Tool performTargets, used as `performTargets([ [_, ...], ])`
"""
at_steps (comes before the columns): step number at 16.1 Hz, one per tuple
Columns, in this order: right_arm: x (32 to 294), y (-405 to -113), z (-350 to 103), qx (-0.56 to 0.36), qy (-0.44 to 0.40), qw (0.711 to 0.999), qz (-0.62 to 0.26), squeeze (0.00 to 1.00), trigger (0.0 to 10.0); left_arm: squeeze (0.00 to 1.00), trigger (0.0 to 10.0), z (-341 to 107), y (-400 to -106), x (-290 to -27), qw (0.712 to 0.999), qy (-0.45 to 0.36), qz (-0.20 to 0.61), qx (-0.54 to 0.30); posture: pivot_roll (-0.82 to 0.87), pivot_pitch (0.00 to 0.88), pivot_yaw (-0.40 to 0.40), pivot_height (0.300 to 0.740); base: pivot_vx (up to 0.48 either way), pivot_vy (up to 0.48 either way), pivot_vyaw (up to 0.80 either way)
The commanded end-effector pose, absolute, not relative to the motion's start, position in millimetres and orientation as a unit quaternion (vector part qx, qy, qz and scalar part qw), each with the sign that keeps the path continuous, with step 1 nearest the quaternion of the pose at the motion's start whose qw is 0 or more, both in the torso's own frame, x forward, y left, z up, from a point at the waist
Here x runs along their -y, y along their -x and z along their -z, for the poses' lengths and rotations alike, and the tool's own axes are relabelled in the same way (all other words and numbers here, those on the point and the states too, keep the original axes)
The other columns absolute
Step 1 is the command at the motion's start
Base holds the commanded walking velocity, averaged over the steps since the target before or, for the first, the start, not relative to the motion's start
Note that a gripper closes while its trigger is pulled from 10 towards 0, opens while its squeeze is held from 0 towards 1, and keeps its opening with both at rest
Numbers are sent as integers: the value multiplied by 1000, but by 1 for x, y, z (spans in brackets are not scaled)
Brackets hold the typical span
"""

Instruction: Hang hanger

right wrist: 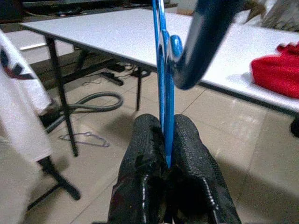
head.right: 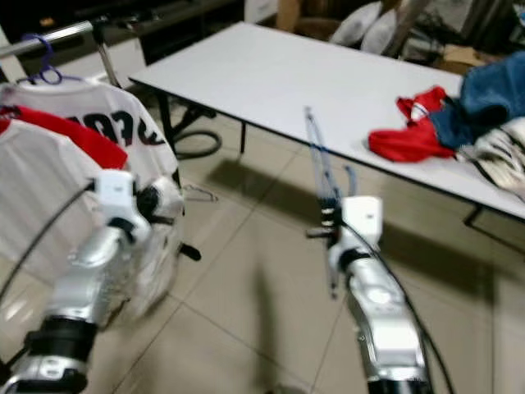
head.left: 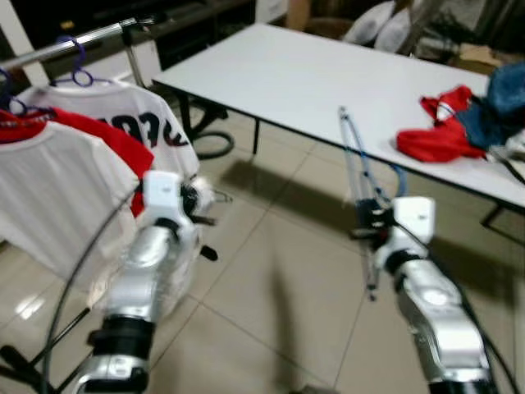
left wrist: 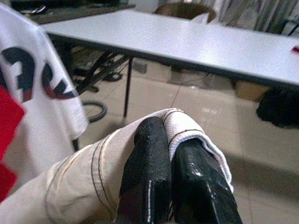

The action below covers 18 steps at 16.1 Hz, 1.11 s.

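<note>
Hanger [right wrist: 163, 70] pinched in right hand [right wrist: 167, 140]; left hand [left wrist: 170, 144] grips cloth [left wrist: 93, 172].

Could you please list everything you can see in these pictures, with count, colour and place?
Table: one, white top with dark legs, ahead of the robot.
Clothes pile: one, red, blue and white pieces, at the table's right end.
Clothes rail: one, metal, to the left.
Hung shirts: two, white with red and dark print, on the rail.
Hose: one, grey, on the floor under the table.
Wire hanger: one, pale, lying on the floor tiles.
Blue hanger: one, pinched in the right gripper.
Pale garment: one, cream, pinched in the left gripper.
Left gripper: black, shut on the garment.
Right gripper: black, shut on the hanger.
</note>
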State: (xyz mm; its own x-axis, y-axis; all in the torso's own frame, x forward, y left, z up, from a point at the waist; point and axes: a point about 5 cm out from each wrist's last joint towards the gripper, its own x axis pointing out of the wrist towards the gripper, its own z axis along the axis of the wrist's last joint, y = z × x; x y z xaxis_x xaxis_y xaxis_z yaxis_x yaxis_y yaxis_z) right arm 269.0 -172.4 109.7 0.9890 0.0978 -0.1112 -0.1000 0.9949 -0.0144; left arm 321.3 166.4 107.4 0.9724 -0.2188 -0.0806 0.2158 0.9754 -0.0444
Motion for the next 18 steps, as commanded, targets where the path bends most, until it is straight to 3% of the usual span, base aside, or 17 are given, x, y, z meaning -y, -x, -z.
performTargets([
  [1,167,-272,-120,-30,10,998,-61,0,10000,0,10000,-128,-327,-168,994,15,111,0,-46,0,-21,740,349,0,0],
  [3,166,-275,-122,-27,16,997,-66,0,10000,0,10000,-130,-328,-168,994,15,110,3,-44,0,-27,740,360,0,0],
  [7,166,-275,-123,-26,16,997,-73,0,10000,0,10000,-133,-329,-169,994,16,107,7,-45,0,-27,740,366,0,-708],
  [18,163,-273,-118,-27,32,996,-73,0,10000,0,10000,-137,-332,-174,995,10,102,11,-44,0,-15,740,366,0,0],
])
